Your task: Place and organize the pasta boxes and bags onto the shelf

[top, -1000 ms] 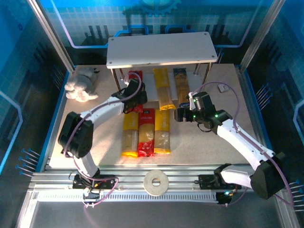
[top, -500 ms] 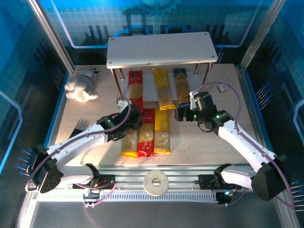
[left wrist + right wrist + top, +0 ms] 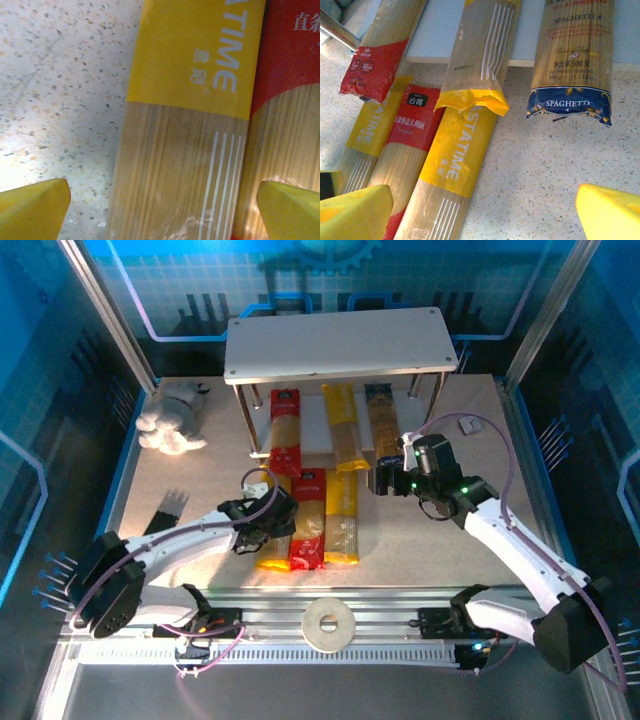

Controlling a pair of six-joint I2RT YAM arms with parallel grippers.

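Left gripper spread wide, holds nothing; jaws astride left yellow pack lying on table, touching red pack. Right gripper also released. Pack probably light, film slippery, strands brittle: take across middle, squeeze gently. Shelf behind.

shelf: red pack, yellow pack, blue-ended pack | gripper: spread wide

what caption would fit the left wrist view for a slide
Open left gripper above a yellow spaghetti pack on the speckled table, a red pack lying beside it
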